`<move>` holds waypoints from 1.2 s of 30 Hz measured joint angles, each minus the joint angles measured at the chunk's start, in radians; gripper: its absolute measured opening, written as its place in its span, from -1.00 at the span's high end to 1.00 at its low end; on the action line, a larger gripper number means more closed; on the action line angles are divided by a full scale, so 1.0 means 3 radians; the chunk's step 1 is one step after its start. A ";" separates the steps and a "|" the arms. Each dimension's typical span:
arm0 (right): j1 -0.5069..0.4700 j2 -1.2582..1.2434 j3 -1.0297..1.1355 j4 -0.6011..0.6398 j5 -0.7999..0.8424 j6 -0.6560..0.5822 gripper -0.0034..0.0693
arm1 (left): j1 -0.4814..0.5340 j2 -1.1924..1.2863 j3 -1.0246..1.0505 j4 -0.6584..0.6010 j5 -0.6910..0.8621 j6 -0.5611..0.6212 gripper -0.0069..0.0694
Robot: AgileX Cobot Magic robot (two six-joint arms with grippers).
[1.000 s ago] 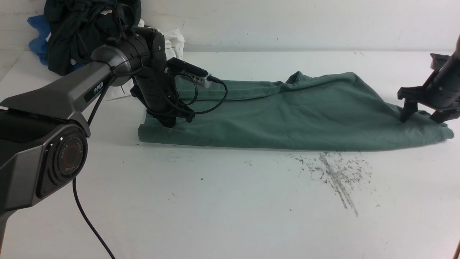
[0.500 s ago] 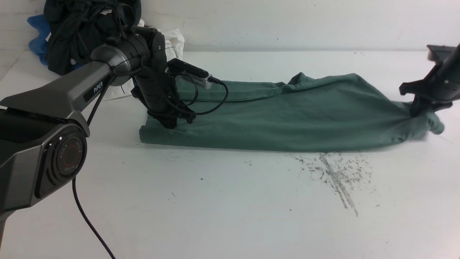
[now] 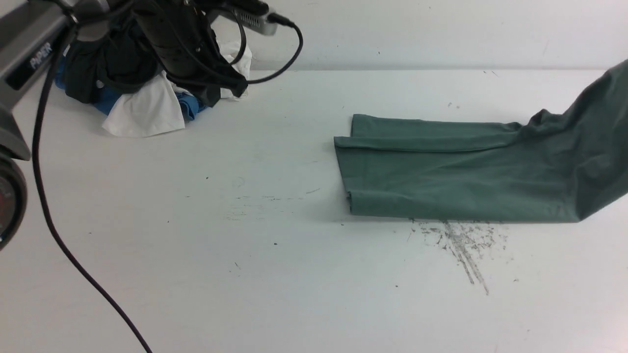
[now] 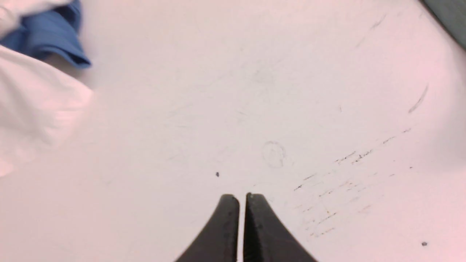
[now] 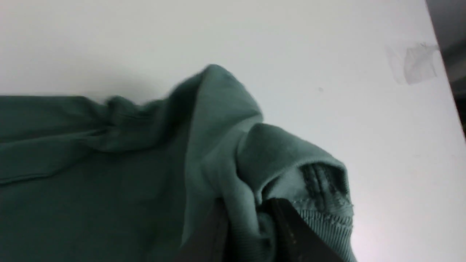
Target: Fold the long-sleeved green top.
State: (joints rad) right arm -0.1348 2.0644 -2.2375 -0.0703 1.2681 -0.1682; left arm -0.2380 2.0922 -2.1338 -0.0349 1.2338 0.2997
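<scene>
The green long-sleeved top point(image 3: 441, 176) lies folded lengthwise in a long strip on the right half of the white table. Its right end rises off the table toward the frame's right edge point(image 3: 603, 127). My right gripper point(image 5: 247, 214) is shut on bunched fabric and a ribbed cuff of the top point(image 5: 109, 163); it is out of the front view. My left gripper point(image 3: 212, 98) is raised at the back left, beside the clothes pile. In the left wrist view it point(image 4: 242, 198) is shut and empty above bare table.
A pile of a dark garment point(image 3: 108, 59), a white garment point(image 3: 142, 110) and a blue one point(image 3: 189, 105) sits at the back left corner. Black scuff marks point(image 3: 461, 245) lie in front of the top. The left arm's cable point(image 3: 73, 255) hangs at the left.
My left gripper has let go of the top's left end and risen almost straight up. My right gripper has lifted its end and drawn the whole top to the right.
</scene>
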 joint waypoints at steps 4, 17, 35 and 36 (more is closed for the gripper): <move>0.0522 0.0015 -0.0001 0.0551 0.0000 -0.0115 0.59 | 0.0000 -0.0090 0.0000 0.0000 0.0012 0.0006 0.80; 0.1673 0.0833 -0.0001 0.1151 -0.0365 -0.0079 0.59 | 0.0000 -0.0098 0.0000 -0.0003 0.0033 0.0016 0.80; 0.1697 0.1000 -0.0836 0.1665 -0.0248 -0.0387 -0.47 | 0.0000 -0.0098 0.0000 -0.0035 0.0038 0.0042 0.80; 0.1686 0.0975 -0.0922 0.1526 -0.0191 -0.0396 -0.46 | 0.0000 -0.0098 0.0000 -0.0060 0.0038 0.0042 0.80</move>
State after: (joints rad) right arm 0.3709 2.3569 -2.5139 0.3874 1.2108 -0.2868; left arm -0.2380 2.0626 -2.1338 -0.0530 1.2453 0.3125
